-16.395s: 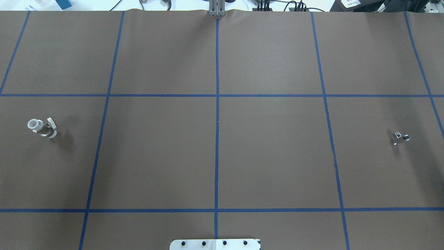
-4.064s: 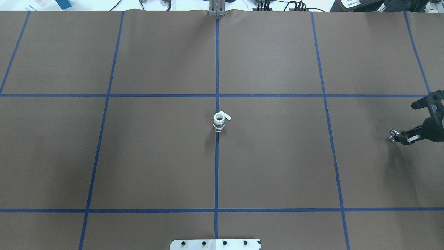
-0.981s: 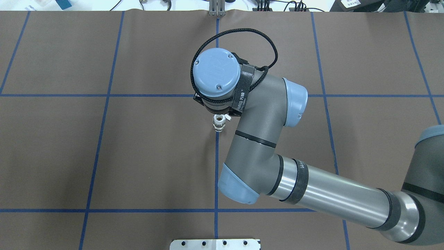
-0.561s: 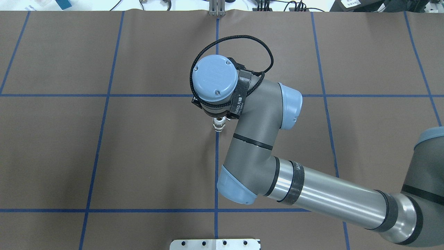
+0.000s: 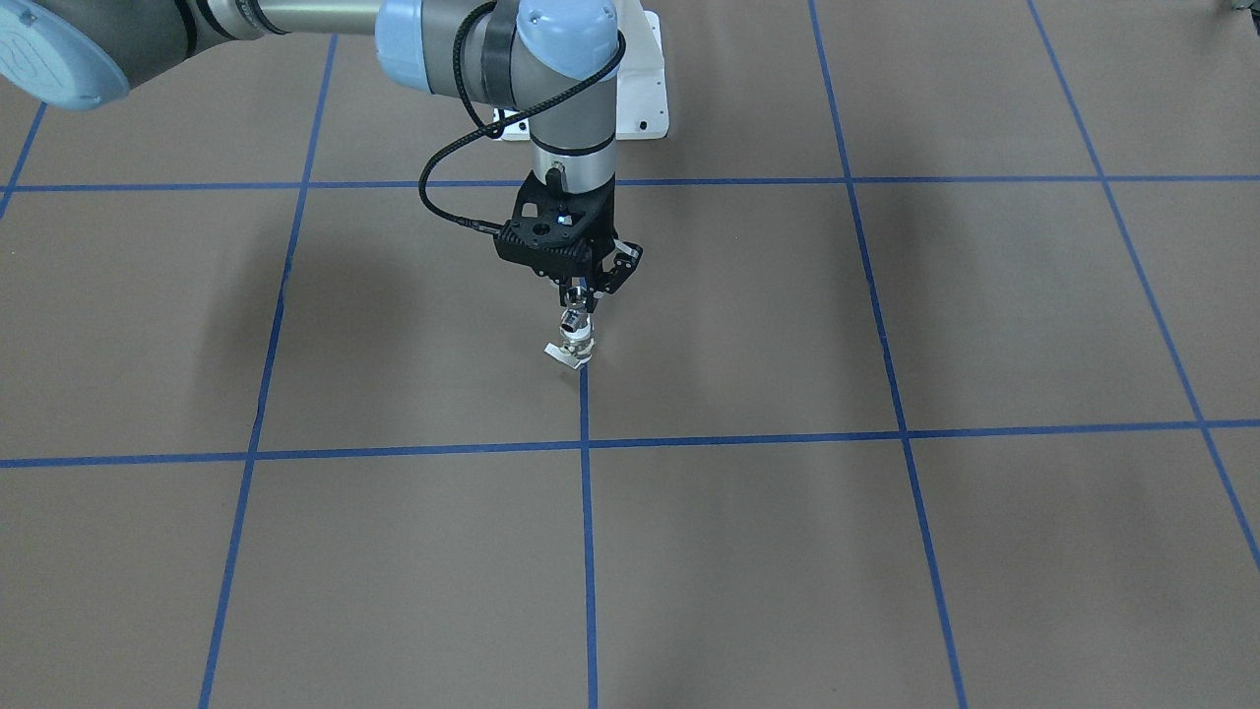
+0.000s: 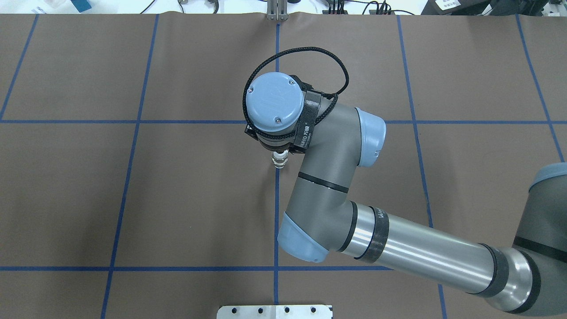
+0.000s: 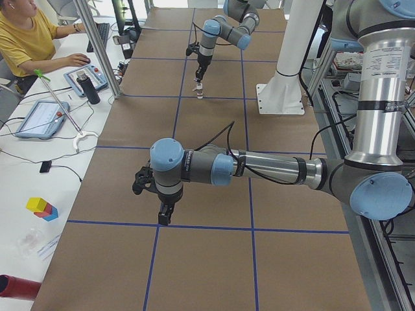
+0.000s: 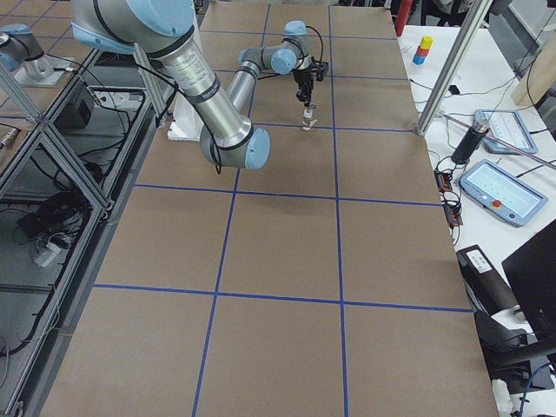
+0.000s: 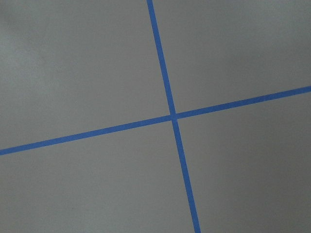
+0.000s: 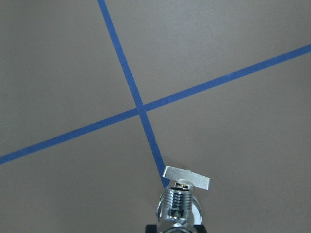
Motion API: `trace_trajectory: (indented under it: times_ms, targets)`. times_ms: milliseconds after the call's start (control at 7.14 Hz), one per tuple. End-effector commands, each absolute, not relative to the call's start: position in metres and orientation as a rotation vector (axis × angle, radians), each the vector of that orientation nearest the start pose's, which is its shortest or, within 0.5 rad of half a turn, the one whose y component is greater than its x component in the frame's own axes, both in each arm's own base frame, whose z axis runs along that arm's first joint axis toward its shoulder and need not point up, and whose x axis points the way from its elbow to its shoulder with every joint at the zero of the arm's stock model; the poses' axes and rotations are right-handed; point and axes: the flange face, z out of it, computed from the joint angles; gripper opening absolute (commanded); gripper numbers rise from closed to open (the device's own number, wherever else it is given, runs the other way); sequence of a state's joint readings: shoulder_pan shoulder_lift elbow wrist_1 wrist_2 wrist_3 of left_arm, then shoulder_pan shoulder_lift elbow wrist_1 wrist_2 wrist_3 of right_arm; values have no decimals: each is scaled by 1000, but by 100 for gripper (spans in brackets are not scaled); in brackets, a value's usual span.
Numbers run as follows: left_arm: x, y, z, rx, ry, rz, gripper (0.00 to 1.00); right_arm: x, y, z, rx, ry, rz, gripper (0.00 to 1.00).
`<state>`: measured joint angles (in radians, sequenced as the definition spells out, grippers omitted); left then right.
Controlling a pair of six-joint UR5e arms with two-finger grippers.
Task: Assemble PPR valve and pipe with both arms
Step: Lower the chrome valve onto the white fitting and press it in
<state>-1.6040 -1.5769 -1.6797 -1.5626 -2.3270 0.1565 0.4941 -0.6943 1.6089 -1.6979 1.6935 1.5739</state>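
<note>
The PPR valve [image 5: 577, 349] stands upright at the table's centre on the blue centre line, its white lever tab sticking out to one side. My right gripper [image 5: 581, 300] points straight down, shut on the chrome pipe [image 5: 570, 322], which rests right on the valve's top end. In the overhead view the wrist hides the gripper and only the valve [image 6: 279, 161] shows. The right wrist view shows the pipe [image 10: 176, 204] and the lever tab [image 10: 187, 178]. My left gripper [image 7: 165, 214] hangs low over the table's left end; I cannot tell if it is open.
Blue tape lines divide the brown table cover. The white pedestal base [image 5: 645, 89] stands behind the valve. An operator [image 7: 26, 35] sits beyond the edge opposite the base, with tablets [image 7: 39, 118] and a bottle. The left wrist view shows only a tape crossing [image 9: 172, 116].
The valve went from the far left to the centre, the pipe from the far right. Then my right wrist came down over the valve with the pipe.
</note>
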Motion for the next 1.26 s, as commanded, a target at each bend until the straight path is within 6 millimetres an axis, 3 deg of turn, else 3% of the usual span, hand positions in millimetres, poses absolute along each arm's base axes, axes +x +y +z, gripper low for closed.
trace_trajectory:
  times_ms: [0, 561, 701, 841, 981, 1121]
  targets:
    - [-81, -497, 604, 173, 743, 157, 100, -565, -442, 126, 78, -792, 421, 0]
    - [-80, -498, 603, 173, 744, 158, 100, -567, -443, 132, 77, -782, 415, 0]
    - [-80, -498, 602, 174, 743, 157, 100, -567, -443, 132, 77, -782, 413, 7]
    - [-80, -498, 603, 172, 744, 156, 100, -567, -442, 132, 79, -781, 410, 67]
    - [-80, -498, 603, 172, 744, 156, 100, -570, -440, 134, 87, -776, 406, 99]
    - [-80, -498, 603, 172, 744, 156, 100, -570, -440, 134, 94, -776, 406, 99]
